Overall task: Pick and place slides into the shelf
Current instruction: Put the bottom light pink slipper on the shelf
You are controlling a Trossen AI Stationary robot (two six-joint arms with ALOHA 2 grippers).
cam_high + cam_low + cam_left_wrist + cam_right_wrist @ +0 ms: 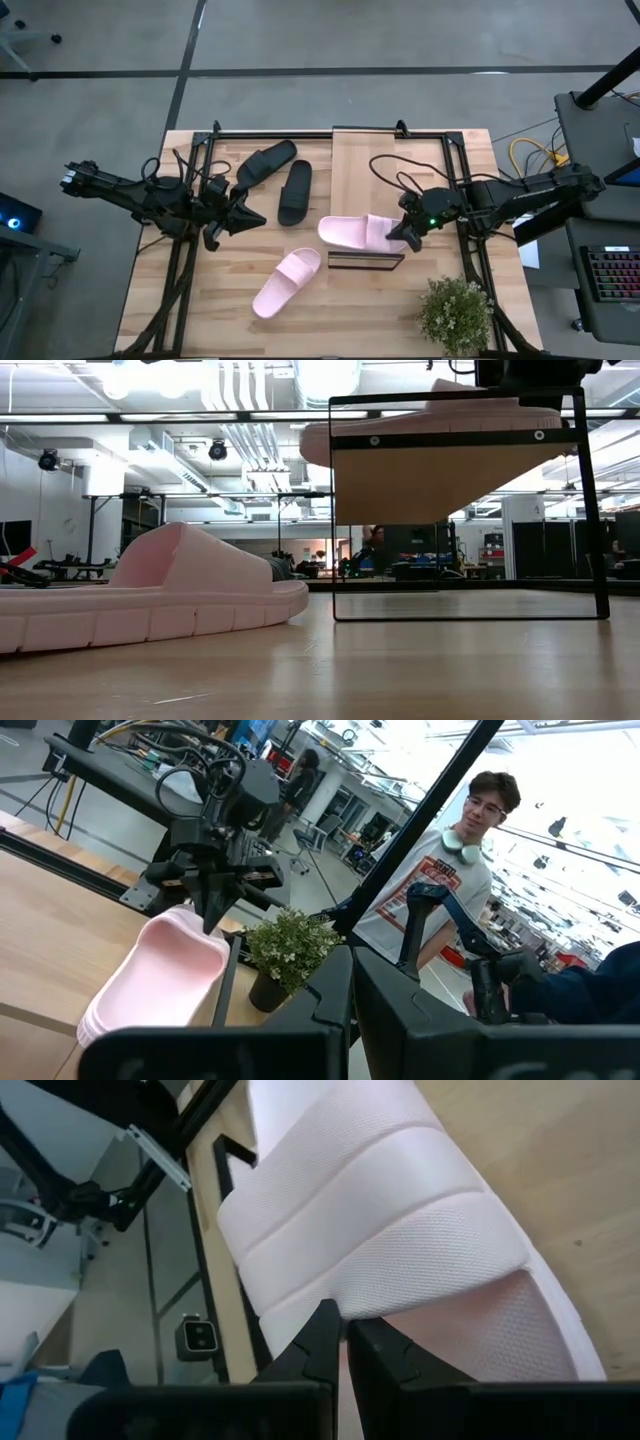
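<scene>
My right gripper was shut at the broad strap of 1 pink slide, the fingers closed together at the strap's edge with the sole running away beneath them. That slide sat on the shelf, at the near end of its light plank; from table height its sole showed resting atop the plank inside the black frame. Whether it had fully settled, I could not tell.

My left gripper was shut on nothing and waited above the table, just beside the 2 black slides, pointed toward the shelf.

As I judged it, the task was only at 1 of 4, and my right gripper was still at that 1. The second pink slide lay on the tabletop, near the shelf's front edge but apart from it. The 2 black slides lay on the table to the shelf's left, close together, neither on the plank. So 3 slides were left to move.

A small potted plant stood at the table's near right corner, and a person stood beyond the table.
</scene>
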